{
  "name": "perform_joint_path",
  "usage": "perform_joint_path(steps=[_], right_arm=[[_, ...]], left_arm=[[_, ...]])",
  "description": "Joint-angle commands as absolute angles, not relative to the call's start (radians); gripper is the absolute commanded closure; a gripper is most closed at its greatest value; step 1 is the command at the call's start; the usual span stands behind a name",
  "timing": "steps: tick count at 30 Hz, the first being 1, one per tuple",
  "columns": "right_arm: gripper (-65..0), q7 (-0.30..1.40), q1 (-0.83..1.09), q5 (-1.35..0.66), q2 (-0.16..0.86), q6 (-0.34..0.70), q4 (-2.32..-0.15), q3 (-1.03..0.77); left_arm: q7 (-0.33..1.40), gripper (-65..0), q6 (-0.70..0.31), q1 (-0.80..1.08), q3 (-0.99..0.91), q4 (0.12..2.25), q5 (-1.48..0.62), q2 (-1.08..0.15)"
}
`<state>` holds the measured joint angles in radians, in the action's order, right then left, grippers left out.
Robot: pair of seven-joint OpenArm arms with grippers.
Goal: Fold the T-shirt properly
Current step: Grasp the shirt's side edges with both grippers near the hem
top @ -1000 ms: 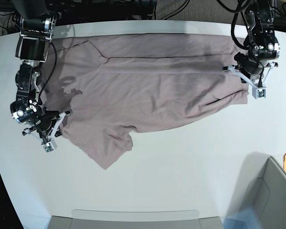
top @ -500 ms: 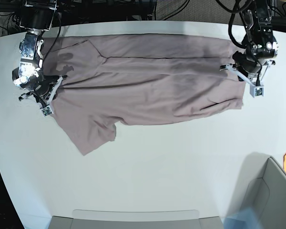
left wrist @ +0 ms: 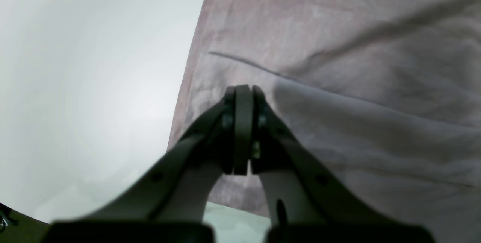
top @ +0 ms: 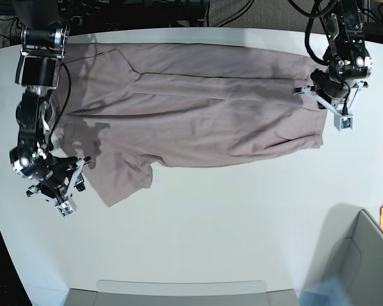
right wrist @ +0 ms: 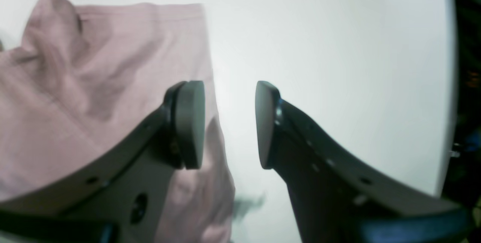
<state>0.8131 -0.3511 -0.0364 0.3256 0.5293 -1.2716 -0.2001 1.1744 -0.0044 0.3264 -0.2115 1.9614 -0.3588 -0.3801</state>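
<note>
Left wrist view: the left pincer has its two dark fingers pressed together; whether there is any cloth between the pads cannot be told. Beneath and beyond it lies the T-shirt, dusty mauve and wrinkled, filling the right side of the view. Its straight edge runs down the middle, with bare white bench to the left.

Right wrist view: the right pincer has its fingers apart, holding nothing. It hangs above the bench, just beside the edge of the T-shirt, which covers the left part of the view.

Base view: the T-shirt lies spread across the far half of the white bench, one sleeve poking toward the near side at the left. The right pincer is at the left, just off that sleeve. The left pincer is at the right, at the shirt's end edge.
</note>
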Motion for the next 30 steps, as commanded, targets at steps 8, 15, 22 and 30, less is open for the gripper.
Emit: perform_joint_path(steps=[8, 15, 22, 30], right_arm=[[-22.5, 0.573, -0.591, -0.042, 0.351, 0.526, -0.811, -0.171], [-22.5, 0.499, -0.628, -0.038, 0.337, 0.524, -0.639, -0.085], [-22.5, 0.453, -0.624, -0.042, 0.32, 0.524, -0.555, -0.008], [-22.5, 0.458, -0.624, -0.042, 0.32, 0.524, -0.559, -0.008]], left_arm=[[1.158, 0.0, -0.004, 0.306, -0.214, 1.971, -0.358, -0.366], [1.158, 0.0, -0.004, 0.288, -0.214, 1.969, -0.358, -0.364], [1.15, -5.1, -0.004, 0.271, -0.188, 1.957, -0.36, -0.378], [1.125, -17.0, -0.004, 0.044, 0.001, 1.767, -0.36, -0.504]])
